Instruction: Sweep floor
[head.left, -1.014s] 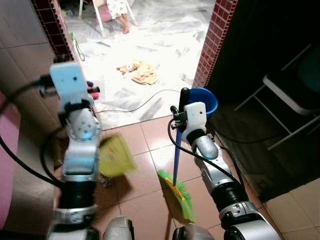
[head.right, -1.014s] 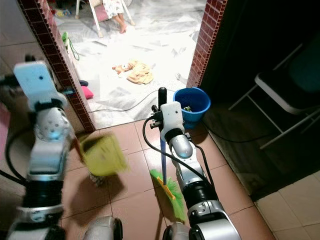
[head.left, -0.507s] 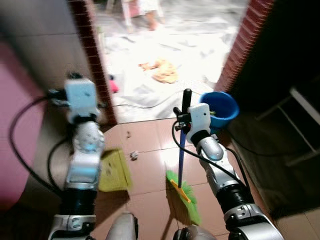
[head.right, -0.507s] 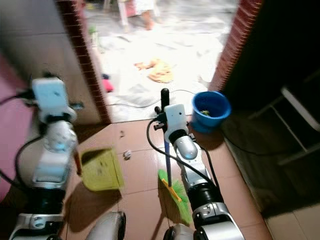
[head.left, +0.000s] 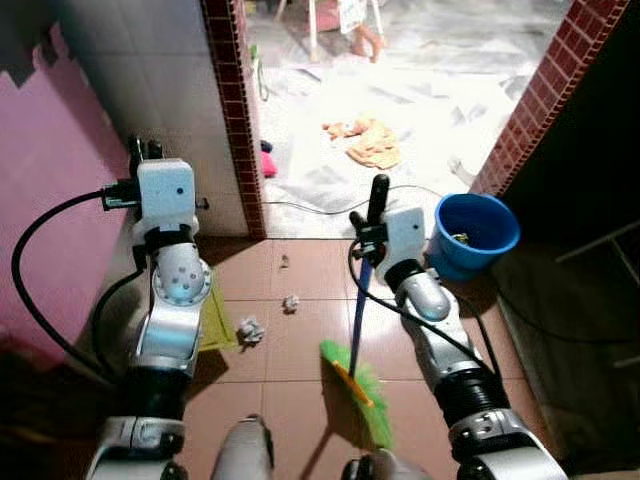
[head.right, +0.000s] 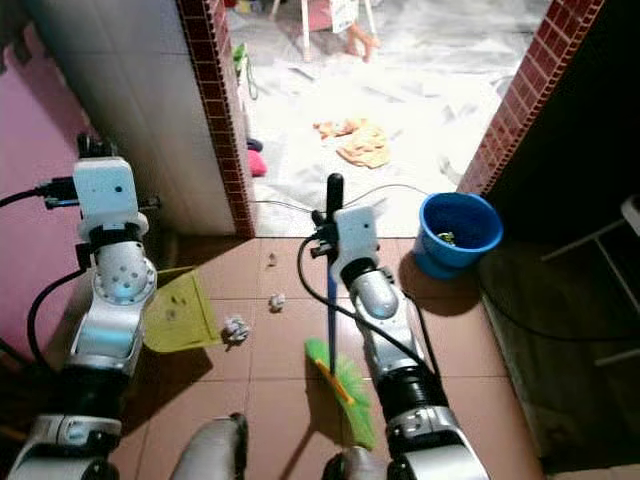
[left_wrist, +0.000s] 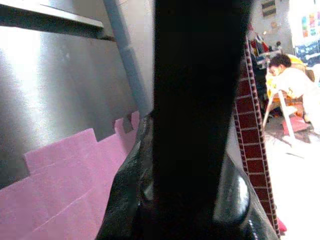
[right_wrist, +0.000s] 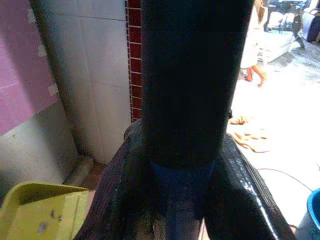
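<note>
The tiled floor (head.right: 300, 400) is not yet swept: a crumpled paper ball (head.right: 234, 328) and smaller scraps (head.right: 277, 301) lie loose at ten o'clock from the green broom (head.right: 338, 378), just beside the yellow dustpan (head.right: 175, 312). The right gripper (head.right: 333, 215) is clamped around the broom's handle, bristles on the tiles; the left gripper (head.left: 143, 152) grips the dustpan's dark handle. Open tiles lie between, with a brick pillar (head.right: 215, 110) at eleven o'clock and a blue bucket (head.right: 455, 232) at two.

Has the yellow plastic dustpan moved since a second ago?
Cannot tell: the camera itself swung, shifting everything. The yellow plastic dustpan now sits low beside the left arm, near crumpled paper scraps on the brown tiles.
</note>
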